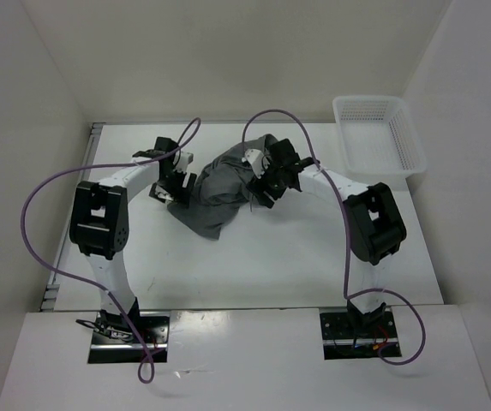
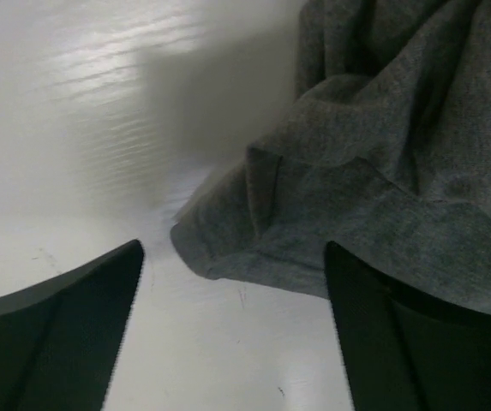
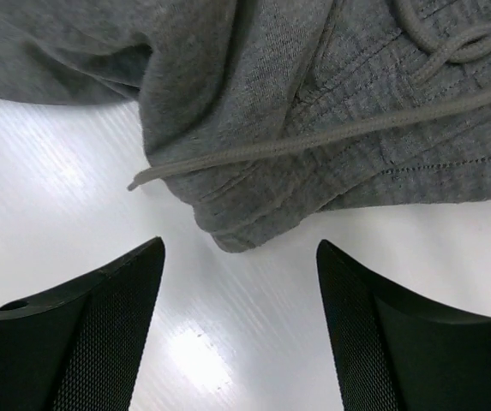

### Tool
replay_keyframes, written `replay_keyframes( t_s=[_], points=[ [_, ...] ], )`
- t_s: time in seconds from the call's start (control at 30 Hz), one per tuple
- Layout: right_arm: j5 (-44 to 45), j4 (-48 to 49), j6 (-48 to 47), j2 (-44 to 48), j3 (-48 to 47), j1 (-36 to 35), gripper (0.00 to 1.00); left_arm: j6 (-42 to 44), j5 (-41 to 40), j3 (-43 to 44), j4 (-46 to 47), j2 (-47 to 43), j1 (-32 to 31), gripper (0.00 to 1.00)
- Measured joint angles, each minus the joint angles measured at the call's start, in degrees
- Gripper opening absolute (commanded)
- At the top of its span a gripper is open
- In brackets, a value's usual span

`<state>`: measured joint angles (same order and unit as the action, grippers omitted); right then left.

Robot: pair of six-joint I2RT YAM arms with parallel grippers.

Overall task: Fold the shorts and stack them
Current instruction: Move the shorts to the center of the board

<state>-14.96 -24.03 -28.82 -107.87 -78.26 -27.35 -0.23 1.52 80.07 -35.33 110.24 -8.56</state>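
Note:
The grey shorts (image 1: 219, 193) lie crumpled in a heap at the middle of the white table, between my two grippers. My left gripper (image 1: 170, 187) is open and empty at the heap's left edge; in its wrist view a rounded fabric corner (image 2: 228, 248) lies on the table just ahead of the fingers (image 2: 65, 325). My right gripper (image 1: 262, 184) is open and empty at the heap's right edge; its wrist view shows the ribbed waistband (image 3: 262, 214) with a loose drawstring (image 3: 314, 141) just ahead of the fingers (image 3: 399, 342).
A white mesh plastic basket (image 1: 380, 137) stands at the back right of the table. White walls close in the back and both sides. Purple cables loop over both arms.

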Motion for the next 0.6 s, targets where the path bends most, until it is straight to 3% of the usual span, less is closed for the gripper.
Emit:
replay_keyframes(
  t_s=[0.17,0.23,0.27,0.3,0.37,0.4,0.43,0.6],
  points=[
    [4.35,1.84,-1.31,-2.16,0.50,-1.62,0.77,-0.02,1.27,-0.79,0.22,2.12,-0.52,0.55],
    [5.97,3.28,-0.94,-3.63,0.50,-2.64,0.71,0.00,1.81,-0.81,0.22,2.60,-0.52,0.45],
    [6.71,3.98,-0.72,-4.57,0.46,-3.08,0.65,0.04,2.01,-0.81,0.20,2.80,-0.52,0.28],
    [7.34,4.57,-0.61,-5.64,0.44,-3.41,0.48,-0.04,2.19,-0.81,0.15,2.89,-0.52,0.16],
    [8.33,5.42,-0.33,-7.80,0.13,-3.72,0.28,-0.13,2.47,-0.81,0.07,2.95,-0.50,0.00],
    [8.59,5.92,-0.07,-8.28,-0.61,-3.82,0.18,-0.09,2.58,-0.81,0.02,2.95,-0.44,0.00],
    [9.49,6.56,0.20,-8.61,-1.14,-3.89,0.00,0.02,2.56,-0.81,0.04,2.93,-0.13,0.00],
    [13.49,7.32,0.70,-10.19,-4.22,-3.69,0.00,0.04,1.20,0.04,-0.24,2.34,1.97,0.00]
  ],
)
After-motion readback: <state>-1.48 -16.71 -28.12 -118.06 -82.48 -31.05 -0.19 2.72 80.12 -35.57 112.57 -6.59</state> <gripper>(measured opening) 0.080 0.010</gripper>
